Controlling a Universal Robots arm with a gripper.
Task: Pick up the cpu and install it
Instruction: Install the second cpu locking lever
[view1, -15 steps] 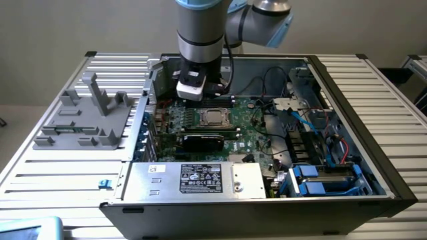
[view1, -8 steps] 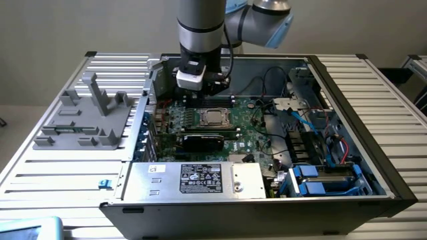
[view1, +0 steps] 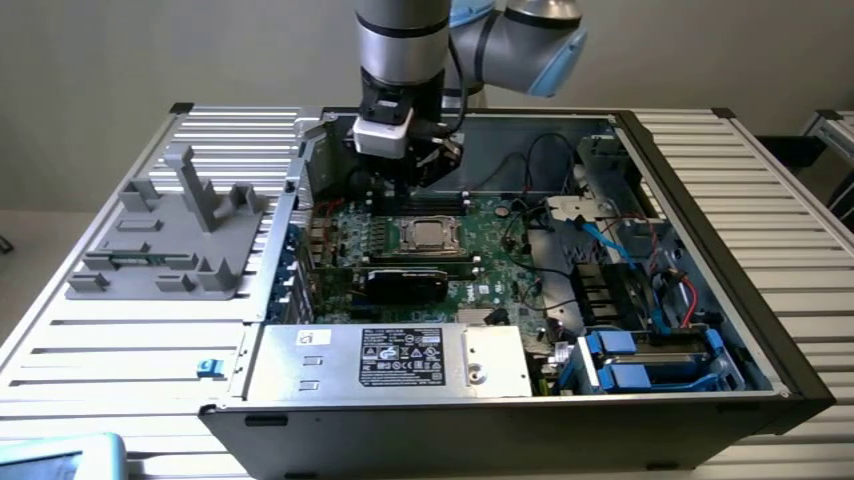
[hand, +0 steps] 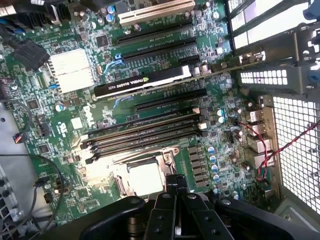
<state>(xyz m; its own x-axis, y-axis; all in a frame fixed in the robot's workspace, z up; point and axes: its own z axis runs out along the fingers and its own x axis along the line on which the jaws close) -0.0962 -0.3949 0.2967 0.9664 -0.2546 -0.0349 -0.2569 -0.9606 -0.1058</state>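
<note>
Hovering just above the socket (view1: 427, 233), the claw (hand: 175, 192) looks pinched together and empty; the cpu (hand: 146, 178) sits in that socket. Any sideways nudge could bend pins.

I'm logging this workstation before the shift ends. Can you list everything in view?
computer case: one, dark, open, on the slatted table
motherboard: one, green, inside the case
cpu: one, silver-grey, lying in the motherboard socket
graphics card: one, black, slotted into the motherboard
power supply: one, silver, case front
fixture: one, grey, exterior view's left
claw: one, dark, above the motherboard beside the cpu
</note>
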